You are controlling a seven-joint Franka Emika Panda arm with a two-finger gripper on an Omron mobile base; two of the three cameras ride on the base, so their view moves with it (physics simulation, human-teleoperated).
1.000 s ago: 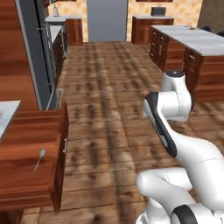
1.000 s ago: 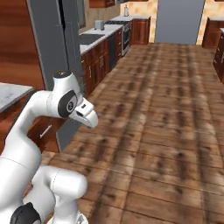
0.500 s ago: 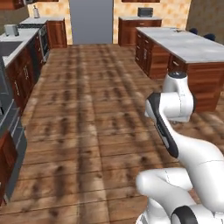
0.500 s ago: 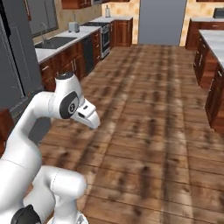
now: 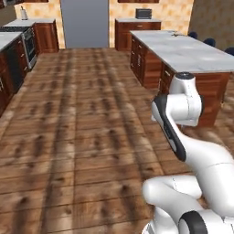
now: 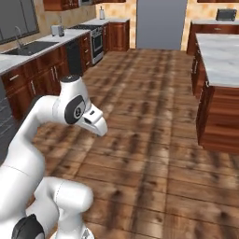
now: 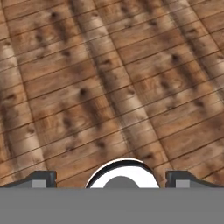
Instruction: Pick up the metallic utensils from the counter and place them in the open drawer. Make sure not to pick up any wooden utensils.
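Even bright rendered light, soft floor shadows, slight blur

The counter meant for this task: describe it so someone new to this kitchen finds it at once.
Start from the tall grey panel in the middle of the far wall, then come forward along the right side of the plank floor. There stands the counter, a long island with a white-grey veined marble top on a reddish-brown wood base, free on the floor, unlike the tops along the left wall, which carry a sink.
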